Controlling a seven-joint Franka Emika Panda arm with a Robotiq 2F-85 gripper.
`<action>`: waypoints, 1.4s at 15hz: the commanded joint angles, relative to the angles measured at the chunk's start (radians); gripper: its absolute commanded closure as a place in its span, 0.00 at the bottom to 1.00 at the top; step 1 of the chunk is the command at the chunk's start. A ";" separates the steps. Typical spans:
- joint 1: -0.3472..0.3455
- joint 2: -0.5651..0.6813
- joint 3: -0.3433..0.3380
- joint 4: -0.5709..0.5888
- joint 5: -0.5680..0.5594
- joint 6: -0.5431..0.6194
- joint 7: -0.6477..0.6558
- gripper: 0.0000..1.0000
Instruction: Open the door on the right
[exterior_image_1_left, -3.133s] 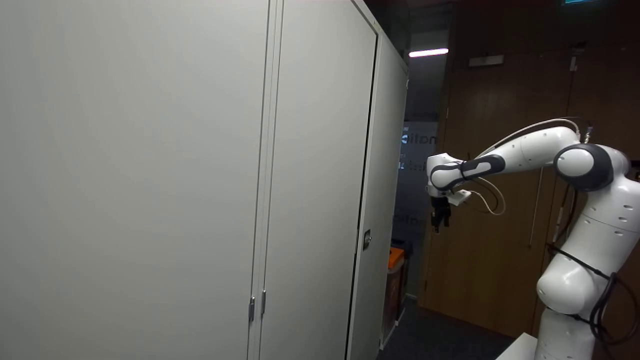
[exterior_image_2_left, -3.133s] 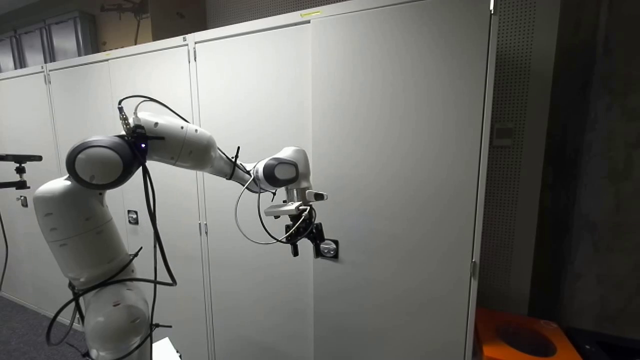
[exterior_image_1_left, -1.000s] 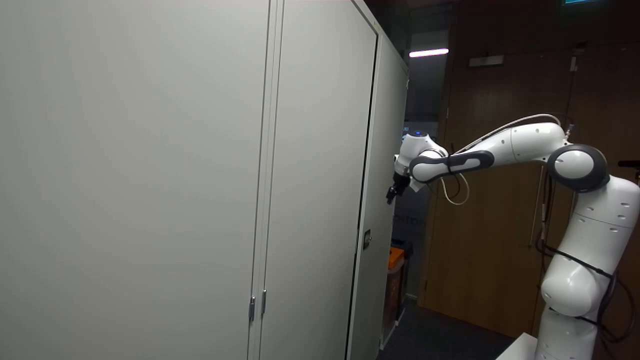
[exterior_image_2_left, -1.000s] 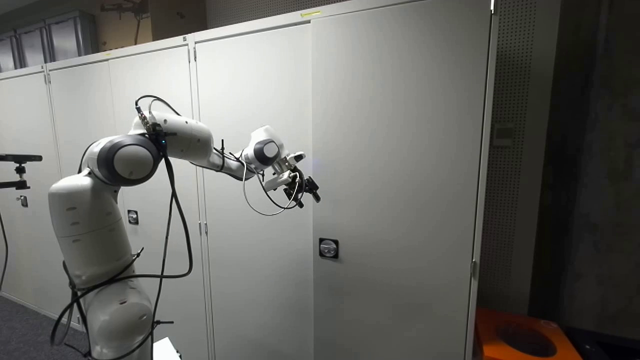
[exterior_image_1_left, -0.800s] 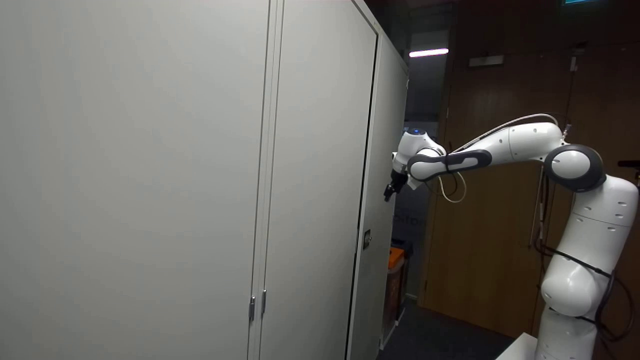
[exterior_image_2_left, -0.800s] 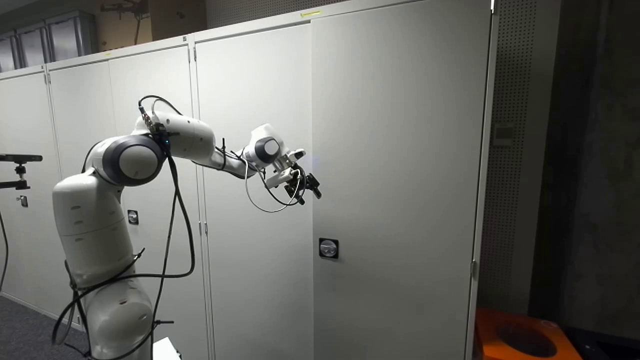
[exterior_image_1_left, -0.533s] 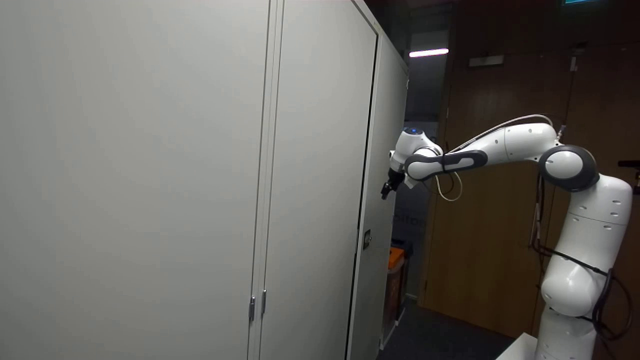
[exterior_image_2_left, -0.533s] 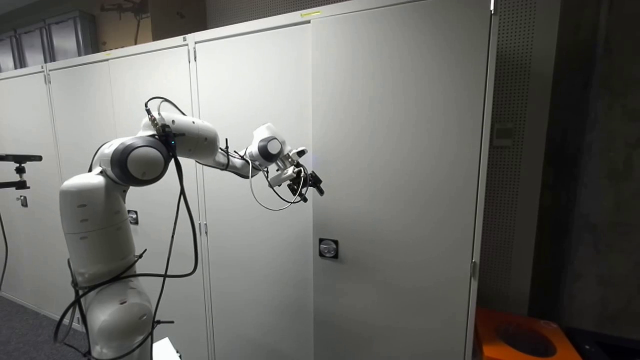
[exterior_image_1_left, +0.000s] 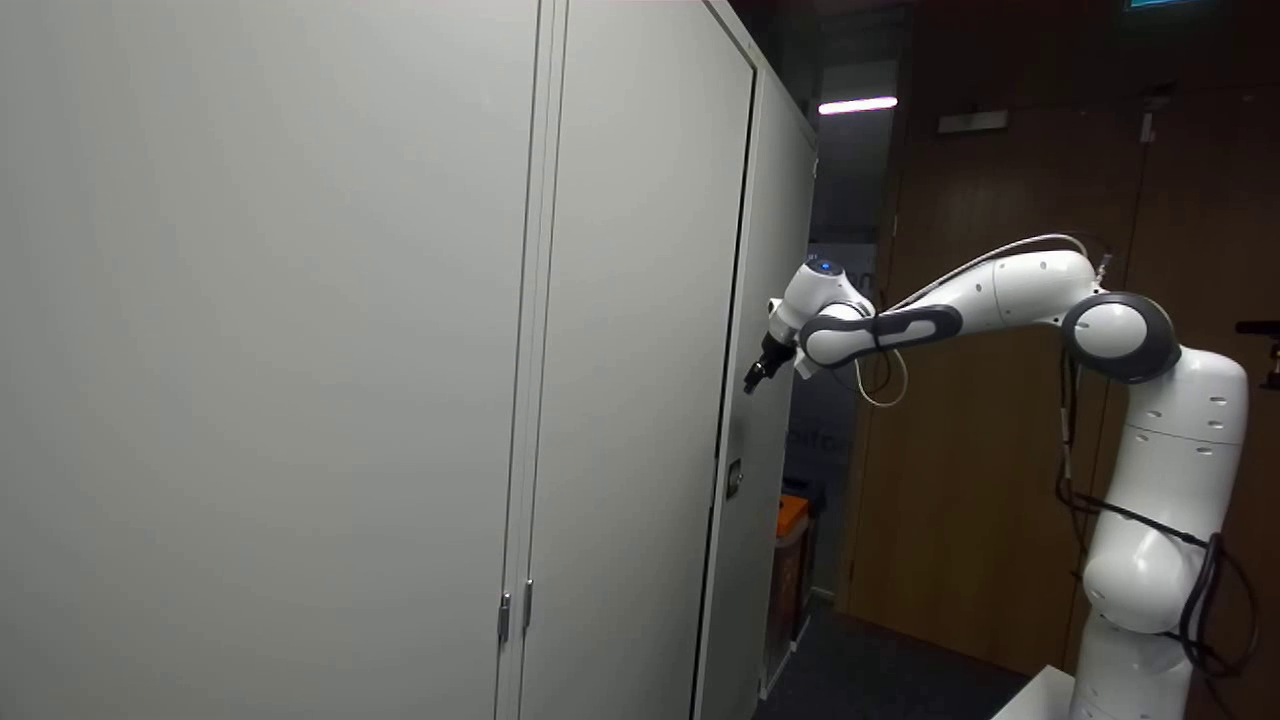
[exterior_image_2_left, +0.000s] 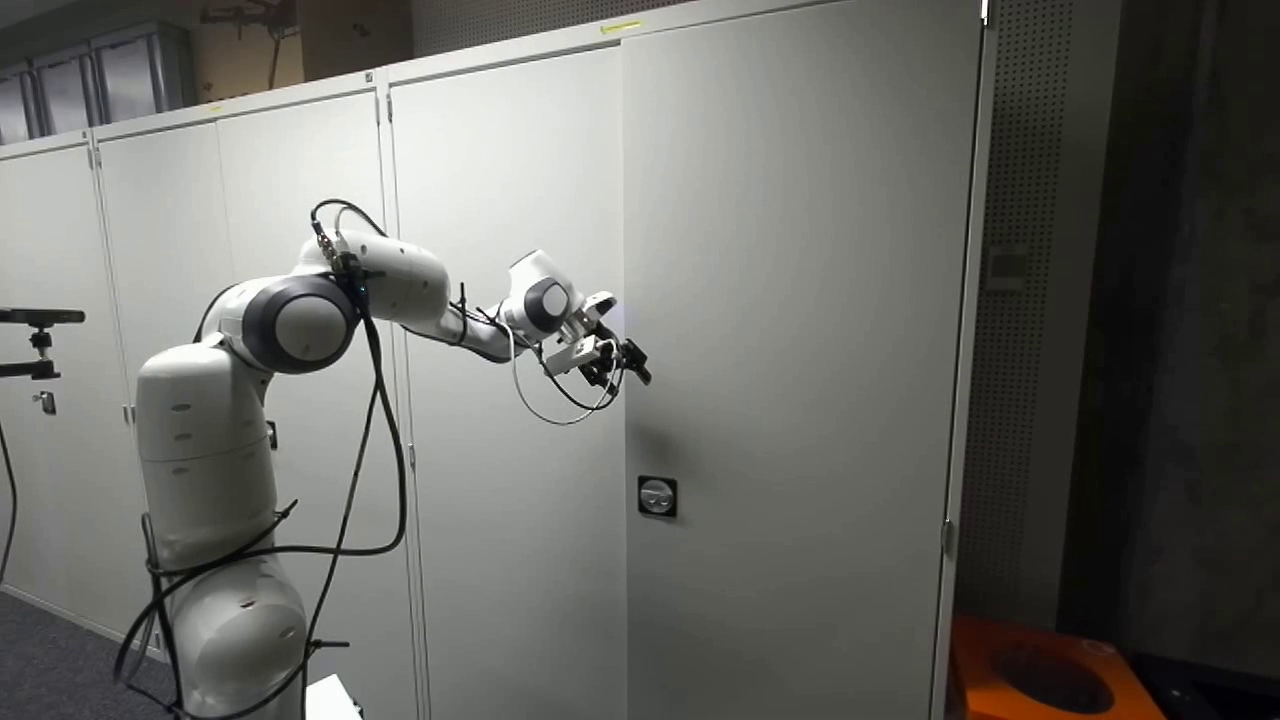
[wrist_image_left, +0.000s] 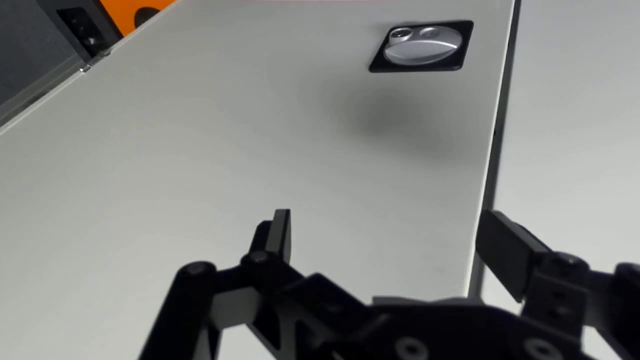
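- Right-hand cabinet door (exterior_image_2_left: 800, 300): located at the end of the row, faced by the arm (exterior_image_2_left: 310, 332). Closed or nearly so; whether it is latched cannot be told.
- Claw (wrist_image_left: 384, 225): fingers spread wide, nothing held. Probably kept wide so the door's free edge can be straddled.
- Black-framed silver latch (wrist_image_left: 425, 52): mounted near the free edge, well apart from what looks like a hinge (exterior_image_2_left: 948, 537) on the outer edge. Presumably placed there for leverage. In the wrist view it is framed between the finger lines, ahead of the tips.
- Claw is held above the latch, tilted down and toward the door. Pose seems picked so the tips can be brought to the door's free edge.
- Soft shadow (exterior_image_2_left: 655, 445) is cast just above the latch. Closeness suggested; contact not confirmed.
- Dark gap (wrist_image_left: 503, 100) is left between door and neighbouring door (wrist_image_left: 575, 140); one finger is lined up with it in the wrist view, depth unclear.
- Status, as judged: approach under way, door not yet opened.
- Next, probably: claw to be brought to the door's free edge and the gap, at about this height.
- Risk: door edge may be slipped off; knuckles could be bumped on the door.
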 joint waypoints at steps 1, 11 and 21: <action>0.014 0.014 -0.013 0.019 0.021 0.064 -0.021 0.00; 0.013 0.015 -0.018 0.008 0.012 0.196 0.011 0.00; -0.006 -0.008 -0.015 -0.019 -0.102 0.290 0.173 0.00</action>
